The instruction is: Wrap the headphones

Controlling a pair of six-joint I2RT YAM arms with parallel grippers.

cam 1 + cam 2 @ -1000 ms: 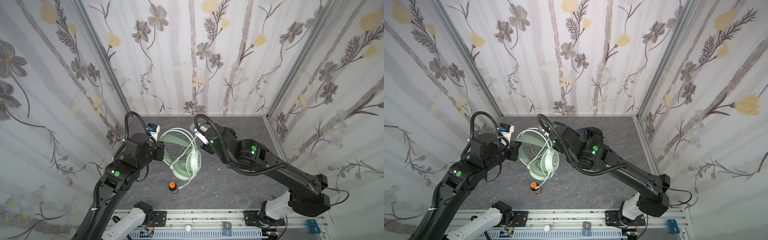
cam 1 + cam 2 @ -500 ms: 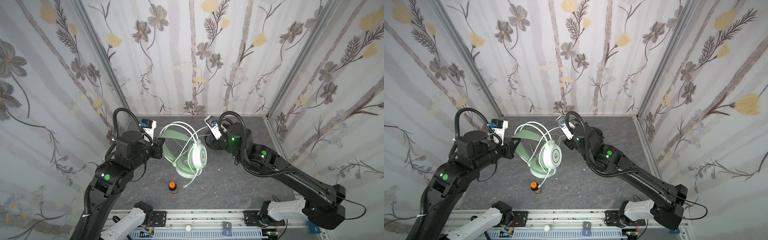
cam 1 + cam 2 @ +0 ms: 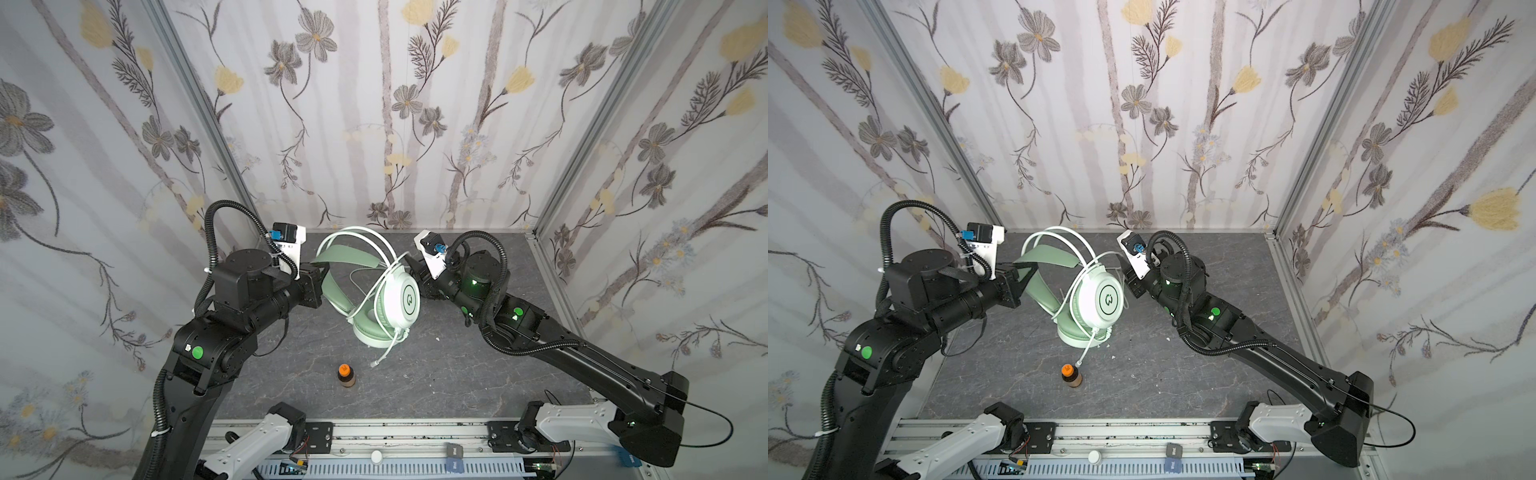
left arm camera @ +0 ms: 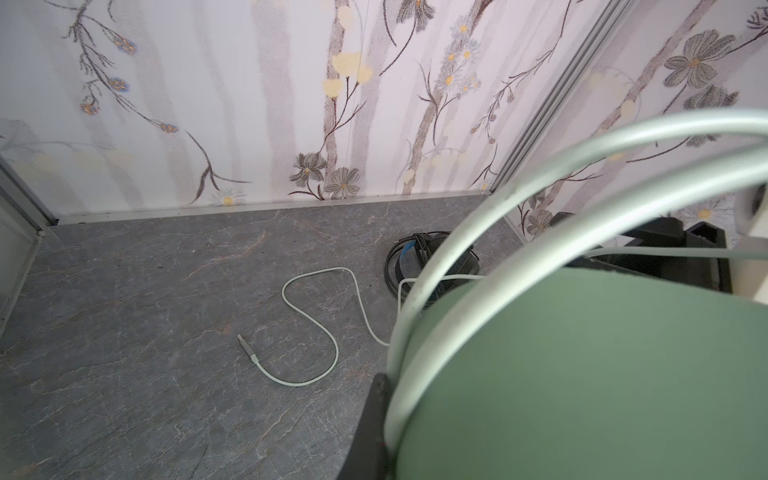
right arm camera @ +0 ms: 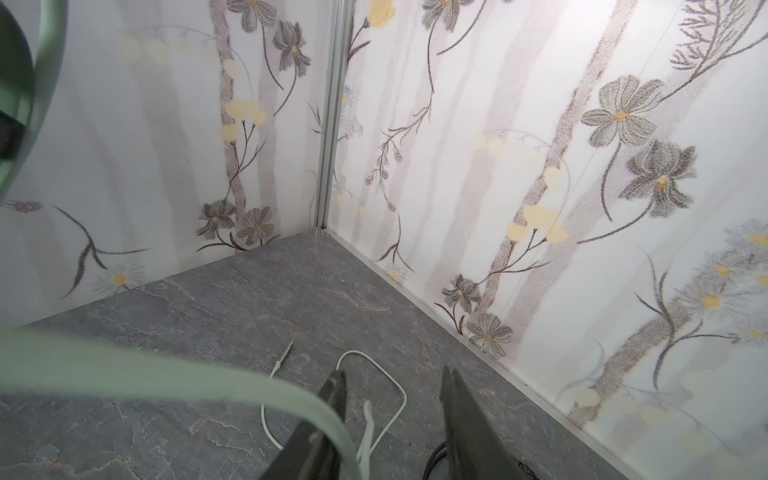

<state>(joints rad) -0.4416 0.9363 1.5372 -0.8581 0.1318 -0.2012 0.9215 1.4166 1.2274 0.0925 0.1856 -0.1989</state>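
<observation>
Mint-green headphones [image 3: 390, 299] held up above the table. Left gripper [image 3: 319, 272] clamped on padded headband [image 3: 353, 254]. Right gripper [image 5: 392, 374] jaws apart, gripping nothing; white cable [image 4: 311, 316] slack on tabletop. Expect light plastic frame, springy band, limp slippery cord. Pinch your cord near plug [image 4: 246, 350], not at cup. Pull gently; cup joint likely fragile.

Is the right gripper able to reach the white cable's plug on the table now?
No: the right gripper is open, but it is high above the table, and the plug lies on the table far below it.
</observation>
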